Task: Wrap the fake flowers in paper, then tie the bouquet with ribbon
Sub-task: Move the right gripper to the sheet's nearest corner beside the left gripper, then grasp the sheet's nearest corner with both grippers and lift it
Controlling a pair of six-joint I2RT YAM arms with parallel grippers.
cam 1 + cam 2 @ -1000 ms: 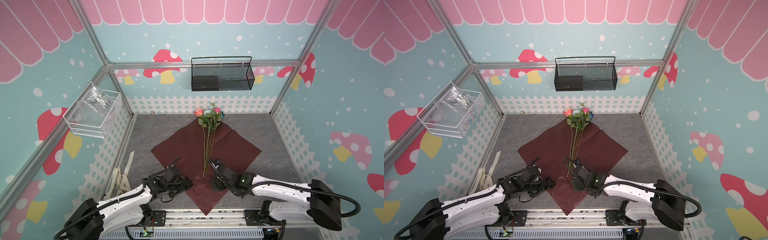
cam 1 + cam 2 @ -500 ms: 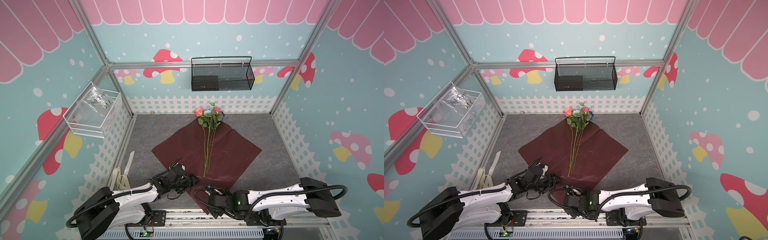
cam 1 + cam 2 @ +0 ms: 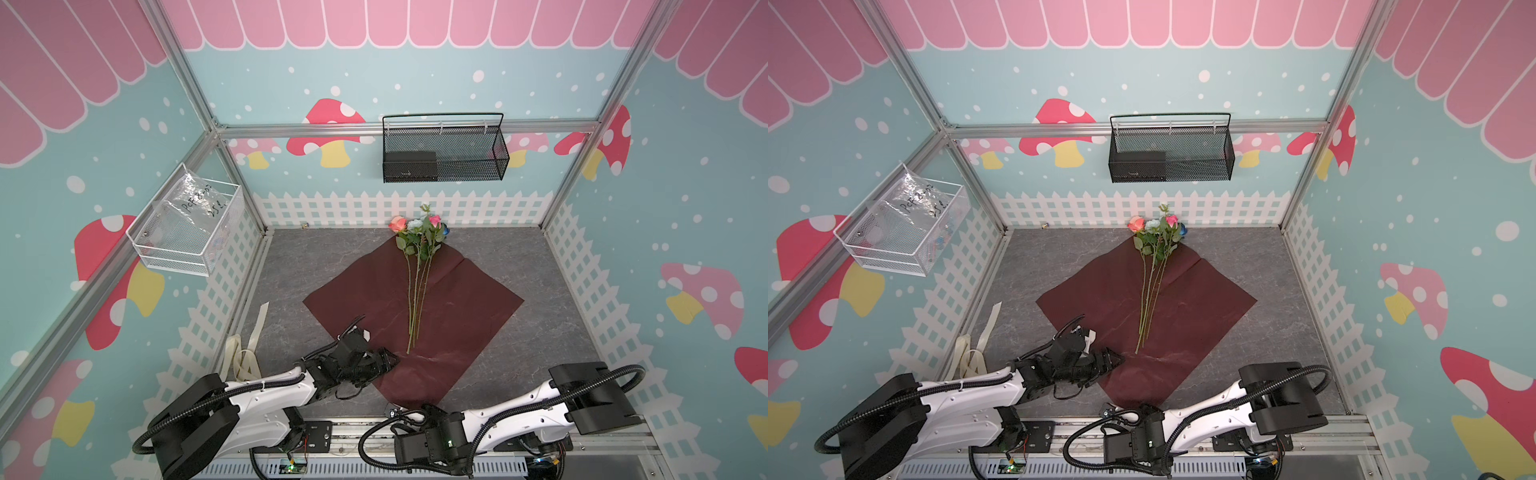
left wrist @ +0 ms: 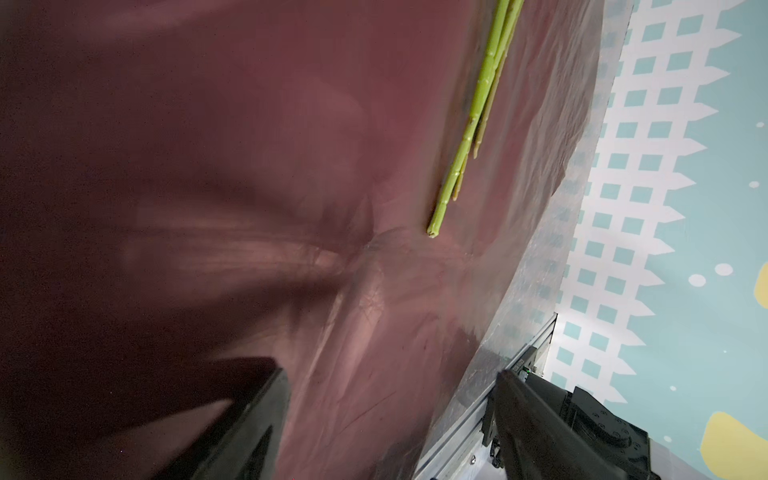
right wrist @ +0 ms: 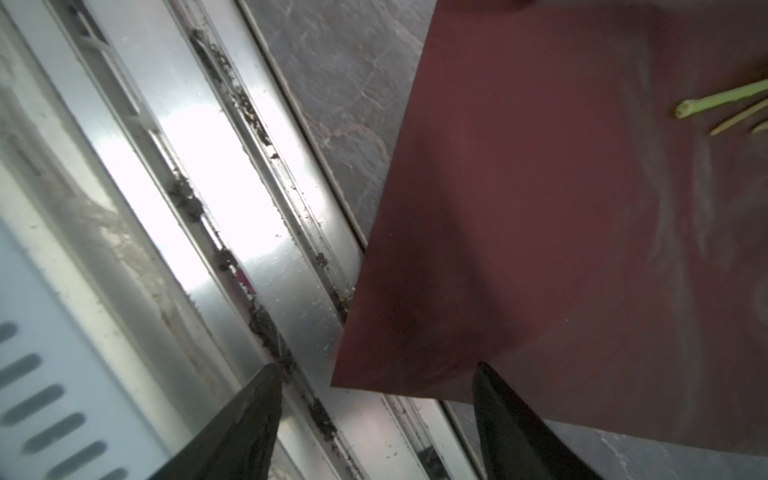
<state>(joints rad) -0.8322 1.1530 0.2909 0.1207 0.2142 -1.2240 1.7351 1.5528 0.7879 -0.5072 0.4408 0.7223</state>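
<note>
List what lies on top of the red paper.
Four flowers: stems on the paper, blooms past its far corner. The left hand is over its left edge, covering that patch.

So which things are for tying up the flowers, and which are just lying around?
For the job: flowers, red paper, probably the cream ribbon.
Just lying about: black basket, white basket.

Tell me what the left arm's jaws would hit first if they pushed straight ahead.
Likely the cut ends of the green flower stems, lying on the dark red wrapping paper just ahead of the left gripper. If it tilts downward, the paper comes first; depth is unclear.
</note>
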